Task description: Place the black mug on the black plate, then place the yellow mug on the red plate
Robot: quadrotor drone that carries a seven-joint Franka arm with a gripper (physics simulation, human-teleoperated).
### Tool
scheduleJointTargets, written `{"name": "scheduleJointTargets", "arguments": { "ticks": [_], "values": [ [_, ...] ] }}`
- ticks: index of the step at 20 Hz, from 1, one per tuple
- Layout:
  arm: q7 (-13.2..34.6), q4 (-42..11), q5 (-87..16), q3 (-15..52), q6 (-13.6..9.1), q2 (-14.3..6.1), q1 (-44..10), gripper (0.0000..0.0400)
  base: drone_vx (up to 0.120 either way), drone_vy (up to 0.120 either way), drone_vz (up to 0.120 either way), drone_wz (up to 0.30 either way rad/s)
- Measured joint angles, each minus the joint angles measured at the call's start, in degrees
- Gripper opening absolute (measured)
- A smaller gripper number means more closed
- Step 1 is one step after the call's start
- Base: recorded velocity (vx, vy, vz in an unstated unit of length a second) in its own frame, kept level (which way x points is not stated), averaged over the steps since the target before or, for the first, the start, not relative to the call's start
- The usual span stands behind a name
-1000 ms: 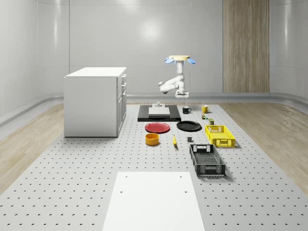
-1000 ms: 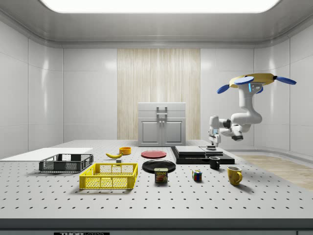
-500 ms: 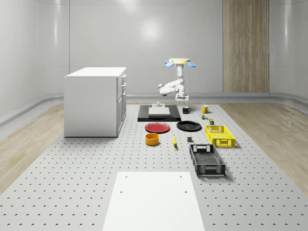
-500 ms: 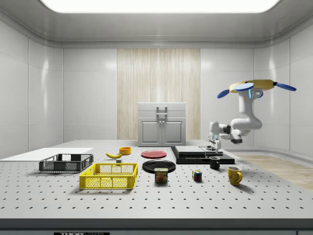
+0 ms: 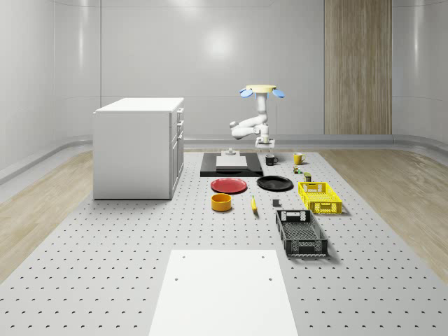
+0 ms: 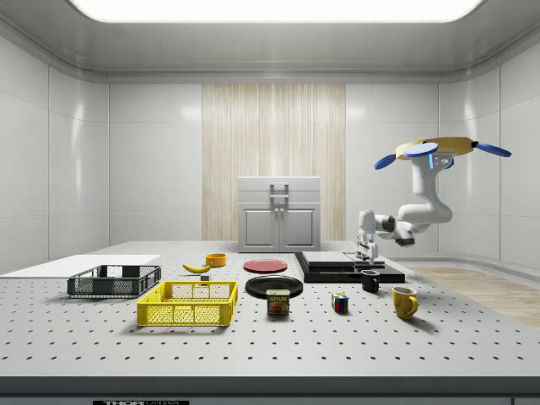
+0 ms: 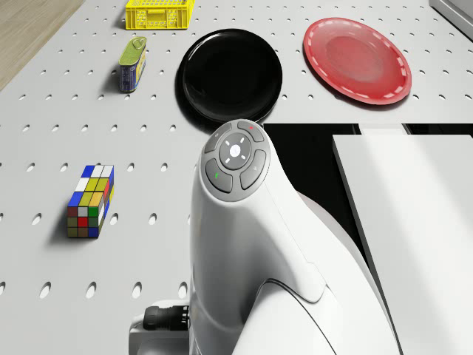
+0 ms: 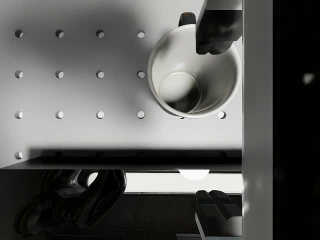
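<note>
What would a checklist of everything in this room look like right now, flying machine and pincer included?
Surface: perforated grey table, white sheet at near end.
Job's things: black mug and yellow mug on table; black plate and red plate bare.
Clutter: yellow basket, black basket, can, puzzle cube, banana, orange bowl, black slab.
Pincer: pincer open, above black mug; drone hovers above.
Cables: nothing seen.
Surroundings: white cabinet, wood wall panel.

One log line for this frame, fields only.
drone: hovering beside black mug | hand: open above mug | black plate: empty
</note>
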Motion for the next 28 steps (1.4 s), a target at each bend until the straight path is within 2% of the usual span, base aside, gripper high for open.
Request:
{"name": "scheduleJointTargets", "arguments": {
  "ticks": [9,19,28],
  "values": [
    [-0.3,1.8,-4.2,-5.2,5.1,-3.0,-0.5,0.04,0.0,0.0,0.0,0.0],
    [1.2,2.9,-6.2,-7.8,7.8,-4.6,-2.5,0.04,0.0,0.0,0.0,0.0],
    [1.4,3.2,-6.2,-8.2,9.2,-5.7,-2.9,0.04,0.0,0.0,0.0,0.0]
  ]
}}
